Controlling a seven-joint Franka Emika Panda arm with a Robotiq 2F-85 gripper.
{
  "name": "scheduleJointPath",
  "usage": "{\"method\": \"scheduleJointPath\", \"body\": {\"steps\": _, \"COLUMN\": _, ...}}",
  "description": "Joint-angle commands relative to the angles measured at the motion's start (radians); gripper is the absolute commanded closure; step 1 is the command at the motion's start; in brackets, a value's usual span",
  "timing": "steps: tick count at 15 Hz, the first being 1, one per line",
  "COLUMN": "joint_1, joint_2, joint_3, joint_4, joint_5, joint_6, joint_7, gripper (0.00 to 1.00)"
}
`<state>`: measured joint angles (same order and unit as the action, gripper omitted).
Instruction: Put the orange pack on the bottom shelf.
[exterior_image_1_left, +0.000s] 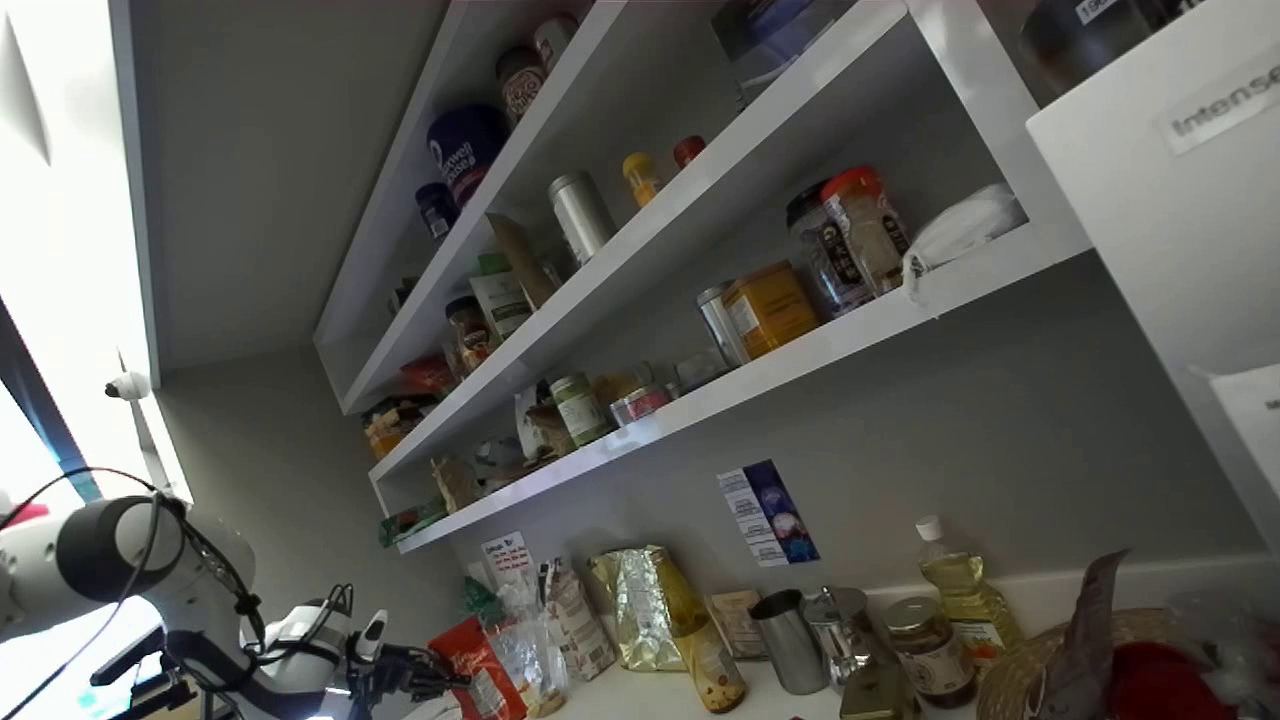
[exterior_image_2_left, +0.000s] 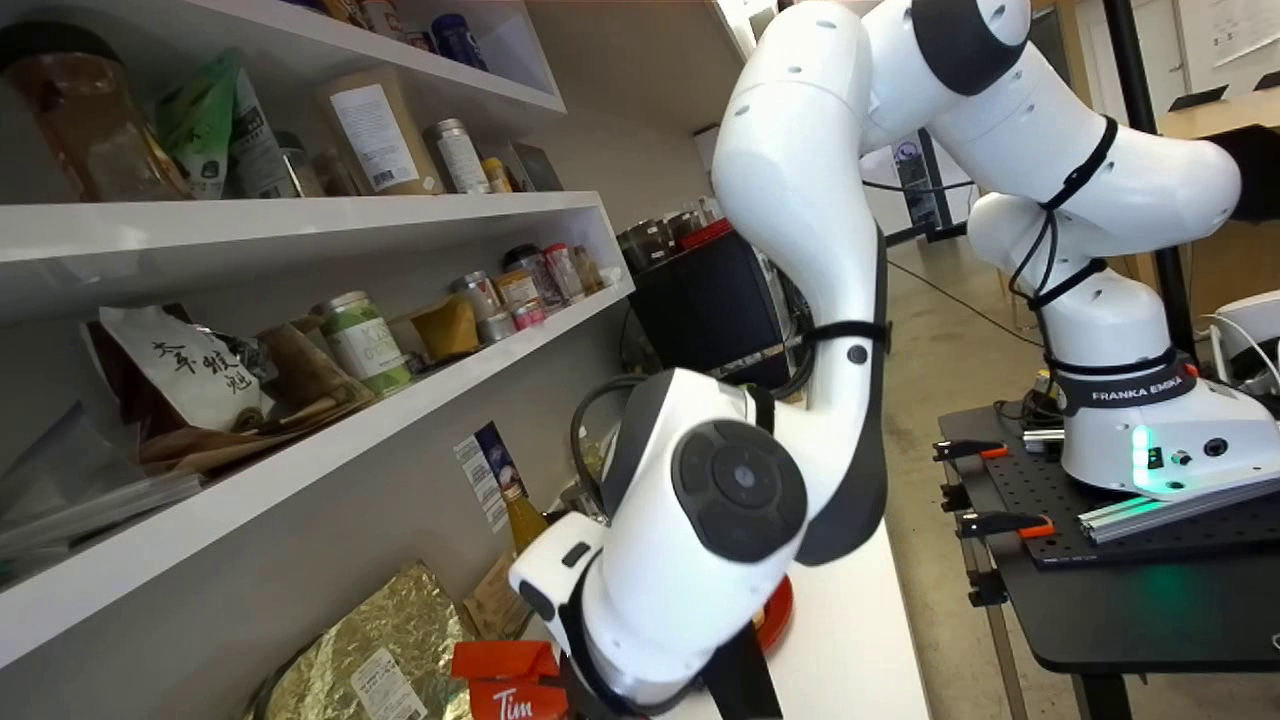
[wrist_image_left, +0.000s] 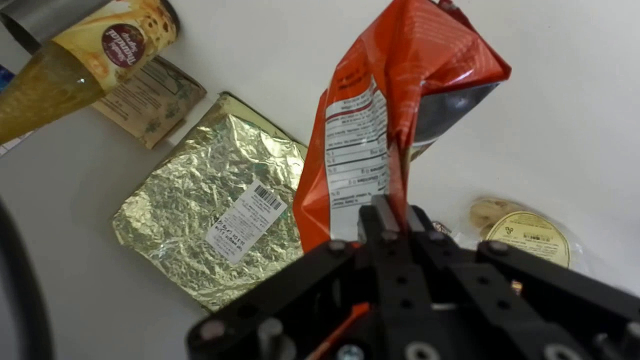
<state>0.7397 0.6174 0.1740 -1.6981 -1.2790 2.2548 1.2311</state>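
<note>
One arm (exterior_image_2_left: 800, 200), bent downward, end effector (wrist_image_left: 399, 216) clenched on orange pack (wrist_image_left: 395, 120), below bottom shelf (exterior_image_1_left: 750, 380)

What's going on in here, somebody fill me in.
A robot arm has its gripper closed on the orange pack. The pack is down by the white counter; whether it has lifted clear, I can't tell. It is not yet on the bottom shelf, which runs along the wall higher up.
</note>
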Motion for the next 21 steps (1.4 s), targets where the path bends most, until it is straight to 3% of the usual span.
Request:
{"method": "scheduleJointPath", "body": {"steps": 1, "joint_1": -0.115, "joint_2": -0.204, "joint_3": 0.076, "joint_4": -0.179, "joint_5": 0.140, "joint_6": 0.034, "joint_7": -0.166, "gripper": 1.00}}
{"method": "scheduleJointPath", "body": {"steps": 6, "joint_1": -0.262, "joint_2": -0.454, "joint_3": 0.125, "joint_4": -0.395, "joint_5": 0.360, "joint_6": 0.045, "joint_7": -0.406, "gripper": 1.00}}
{"method": "scheduleJointPath", "body": {"steps": 9, "joint_1": -0.330, "joint_2": -0.595, "joint_3": 0.117, "joint_4": -0.505, "joint_5": 0.451, "joint_6": 0.032, "joint_7": -0.535, "gripper": 1.00}}
{"method": "scheduleJointPath", "body": {"steps": 15, "joint_1": -0.450, "joint_2": -0.855, "joint_3": 0.071, "joint_4": -0.679, "joint_5": 0.513, "joint_6": 0.041, "joint_7": -0.727, "gripper": 1.00}}
{"method": "scheduleJointPath", "body": {"steps": 21, "joint_1": -0.538, "joint_2": -1.012, "joint_3": -0.028, "joint_4": -0.753, "joint_5": 0.559, "joint_6": 0.098, "joint_7": -1.037, "gripper": 1.00}}
